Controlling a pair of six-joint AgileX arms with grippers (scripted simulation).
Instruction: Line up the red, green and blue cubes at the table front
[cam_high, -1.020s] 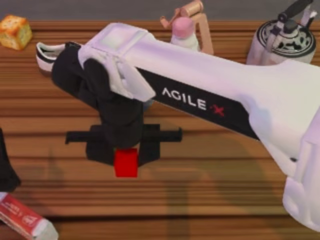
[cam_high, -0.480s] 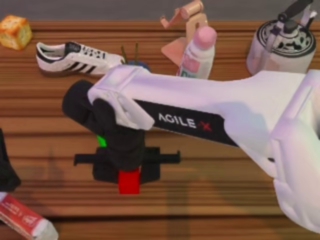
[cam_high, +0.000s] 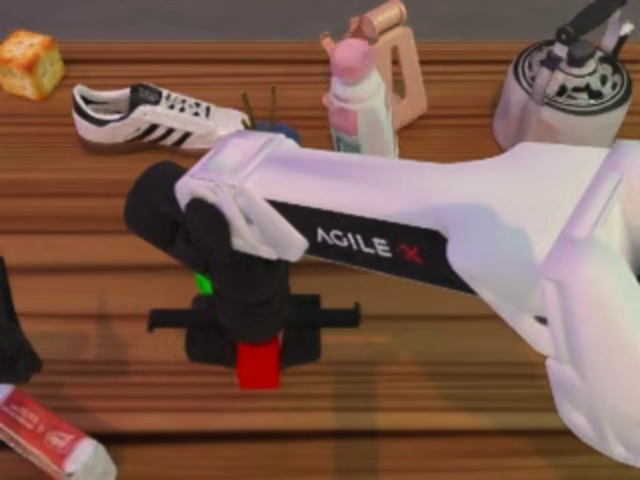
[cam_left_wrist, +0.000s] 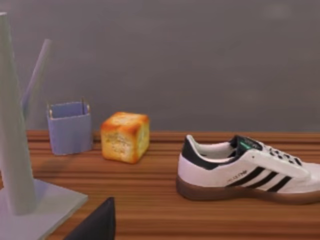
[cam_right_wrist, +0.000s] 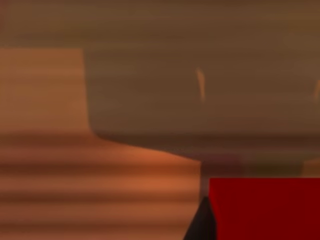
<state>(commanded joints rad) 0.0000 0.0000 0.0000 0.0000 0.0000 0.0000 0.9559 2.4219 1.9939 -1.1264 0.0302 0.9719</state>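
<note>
Pink-capped bottle (cam_high: 352, 95) shifted left; "AGILE X" arm's right pincer (cam_high: 258, 352) pinches red cube (cam_high: 259, 366).

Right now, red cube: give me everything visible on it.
The red cube is a small, plain, bright red solid, matte, no markings. In the top view only its front part shows below the right gripper; the rest is hidden under the black wrist. It sits left of centre, toward the table front. The right wrist view shows a flat red face with a dark finger at its edge. Whether it rests on the wood cannot be told.
</note>
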